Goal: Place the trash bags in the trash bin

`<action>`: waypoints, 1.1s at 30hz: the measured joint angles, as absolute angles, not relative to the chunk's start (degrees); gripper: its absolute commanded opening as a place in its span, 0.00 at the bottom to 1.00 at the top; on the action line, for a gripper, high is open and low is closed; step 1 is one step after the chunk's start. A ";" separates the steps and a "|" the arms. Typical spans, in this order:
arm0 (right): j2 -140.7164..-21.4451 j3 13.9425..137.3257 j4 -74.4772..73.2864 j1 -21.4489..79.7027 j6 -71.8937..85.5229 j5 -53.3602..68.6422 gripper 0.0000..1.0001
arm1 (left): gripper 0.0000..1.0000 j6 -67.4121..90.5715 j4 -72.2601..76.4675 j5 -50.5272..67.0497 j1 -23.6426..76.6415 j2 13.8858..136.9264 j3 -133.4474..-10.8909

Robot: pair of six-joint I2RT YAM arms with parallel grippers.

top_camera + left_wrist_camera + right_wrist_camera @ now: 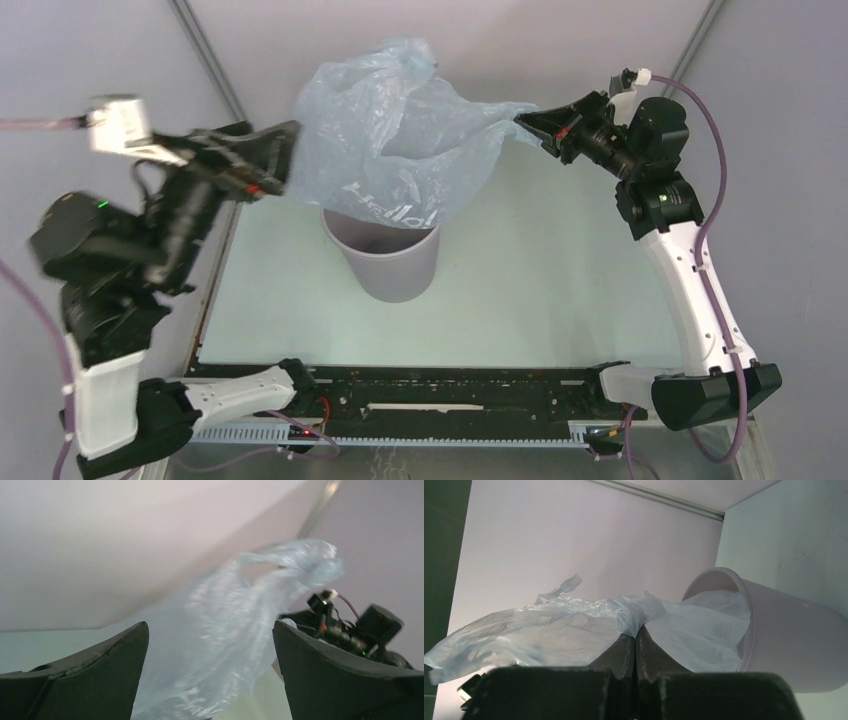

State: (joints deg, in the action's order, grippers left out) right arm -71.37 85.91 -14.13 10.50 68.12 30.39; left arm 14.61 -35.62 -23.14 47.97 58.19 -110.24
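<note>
The pale blue translucent trash bag (400, 130) hangs spread out in the air above the grey round trash bin (385, 262), its lower part with white lettering drooping into the bin's mouth. My right gripper (525, 121) is shut on the bag's right edge; in the right wrist view the closed fingertips (635, 633) pinch a bunched fold of the bag (549, 635), with the bin (794, 645) to the right. My left gripper (288, 150) is open at the bag's left side; in the left wrist view its jaws (210, 626) stand wide apart with the bag (225, 645) between and beyond them.
The pale green table (540, 290) carries the bin near its middle. Grey enclosure walls (560, 40) with metal corner posts stand behind and to both sides. A black rail (450, 385) runs along the near edge between the arm bases.
</note>
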 measured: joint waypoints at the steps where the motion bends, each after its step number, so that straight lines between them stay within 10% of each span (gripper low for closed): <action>1: -71.50 85.80 -14.13 10.46 68.31 30.55 0.00 | 0.83 14.52 -36.21 -25.82 47.99 56.73 -110.24; 4: -71.53 85.56 -14.20 10.37 68.58 30.79 0.00 | 0.59 15.05 -38.00 -36.32 47.66 52.27 -110.28; 11: -71.53 85.56 -14.20 10.37 68.90 31.18 0.00 | 0.58 21.26 -44.66 -43.83 39.48 51.90 -111.20; 17: -71.24 85.56 -14.22 10.50 68.93 31.09 0.00 | 0.52 32.53 -48.51 -24.40 22.06 60.40 -108.27; 33: -72.38 86.70 -14.22 15.22 68.93 29.02 0.00 | 0.45 62.33 -19.88 7.84 20.58 65.82 -70.72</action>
